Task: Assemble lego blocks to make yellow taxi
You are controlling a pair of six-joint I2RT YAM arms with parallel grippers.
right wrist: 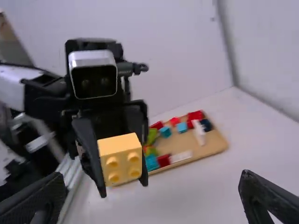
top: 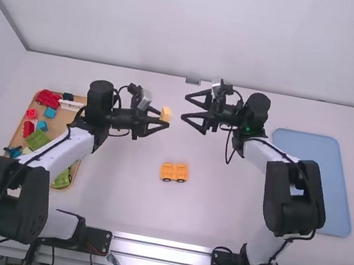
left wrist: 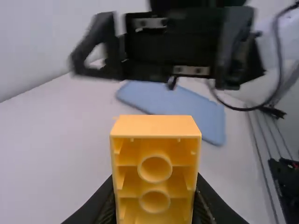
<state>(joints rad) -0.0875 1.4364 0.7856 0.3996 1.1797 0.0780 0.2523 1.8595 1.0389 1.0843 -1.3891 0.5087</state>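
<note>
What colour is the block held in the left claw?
Yellow-orange; the block shows best in the left wrist view.

A shallow tan tray [right wrist: 212,144] of loose toy pieces lay on the left of the white table [top: 215,227], with a red piece [top: 48,99], a blue block [top: 49,112] and a white piece [top: 71,106] toward its far end, a green block [top: 37,139] nearer its middle and a lime-green piece [top: 62,178] at its near right corner. A flat pale-blue tray [top: 320,170] sat on the right, while metal rails [top: 157,251] ran along the near edge and a white wall [top: 194,27] rose beyond the far one.
</note>
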